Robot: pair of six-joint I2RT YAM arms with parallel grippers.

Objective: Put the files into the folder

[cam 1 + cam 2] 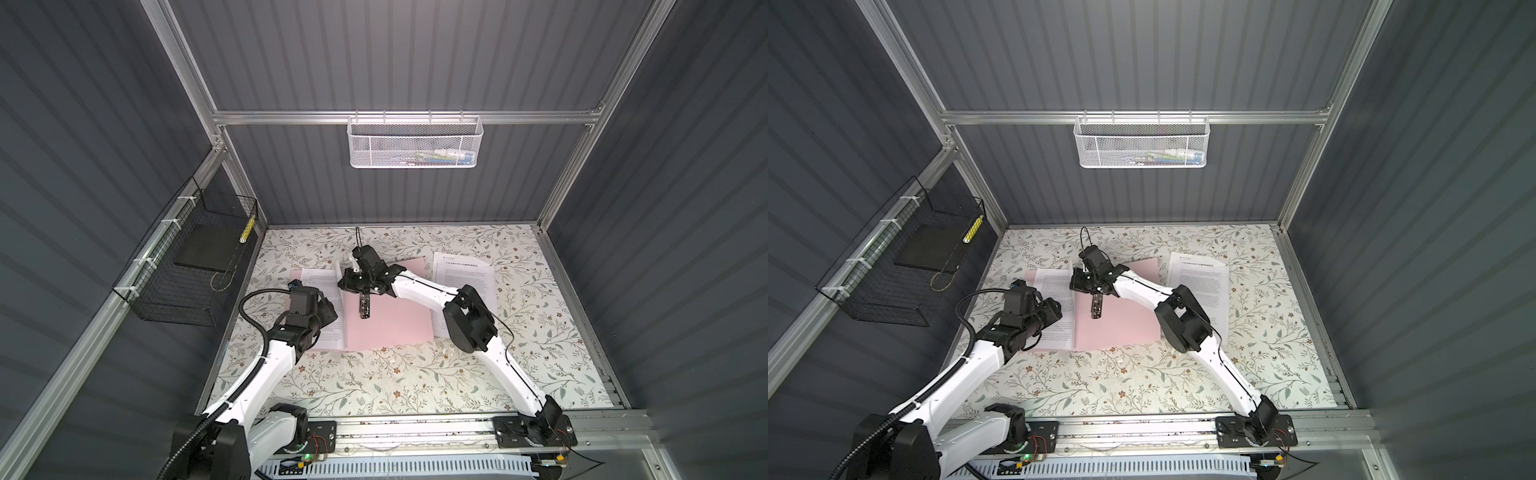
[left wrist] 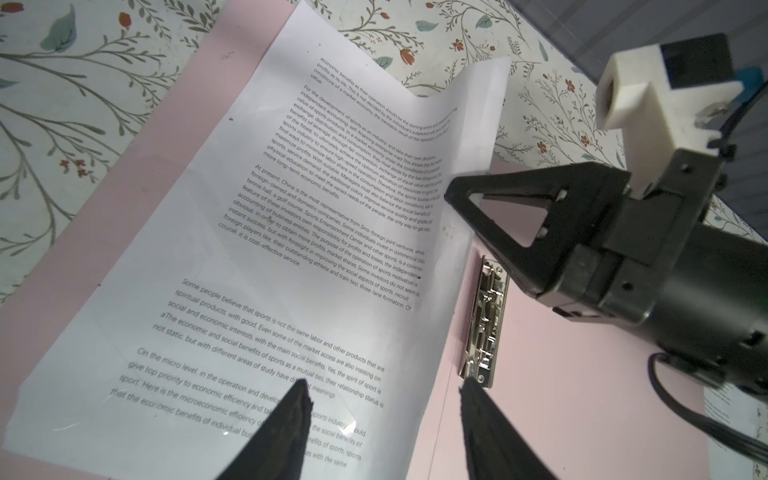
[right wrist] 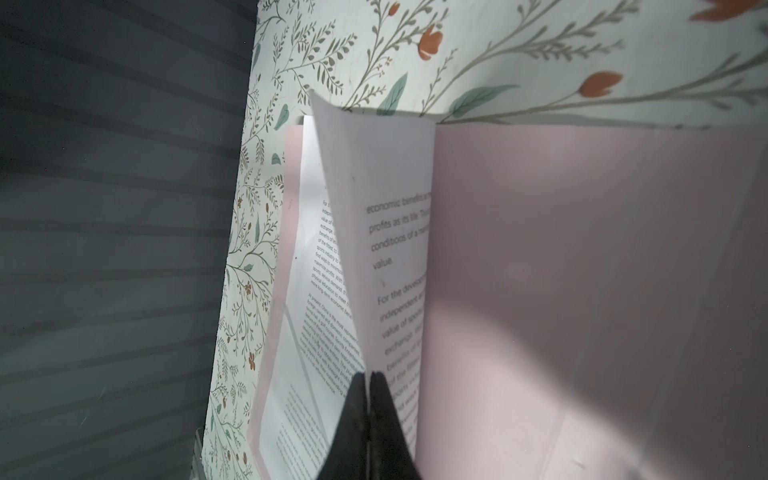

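Right fingers (image 3: pixel 365 386) are shut tight on the spine-side edge of a printed sheet (image 2: pixel 291 249), near its far corner. That edge is pulled up & curls; the rest of the sheet lies flat on the left flap of the folder (image 1: pixel 386 328). Left fingers (image 2: pixel 301 401) are abt half open w/ nothing in them. They hover low over the sheet's near end, one tip over the text, the other over bare pink close to the clip (image 2: pixel 484 324). Can't tell if they touch the paper.

Folder lies open mid-bench, inside up, clip on the right flap by the fold, uncovered. Other sheets (image 1: pixel 465 282), top one w/ a small logo header, lie on the bench just beside the right flap, partly under the right arm. No. of sheets: can't tell.

Step, as I read it: first sheet is being settled in the folder, not yet let go. Next prob. calls for lowering the raised edge w/o creasing, squaring it to the flap, releasing, then going for the stack. Left fingers could pin the sheet so it doesn't drag.

Bench (image 1: pixel 374 386) has a pale floral cover. Encl. has dark grey ribbed walls & an alu frame. A white mesh basket (image 1: pixel 414 145) hangs on the back rail. A black wire basket (image 1: pixel 178 303) on the left wall holds a black flat slab (image 1: pixel 203 249).
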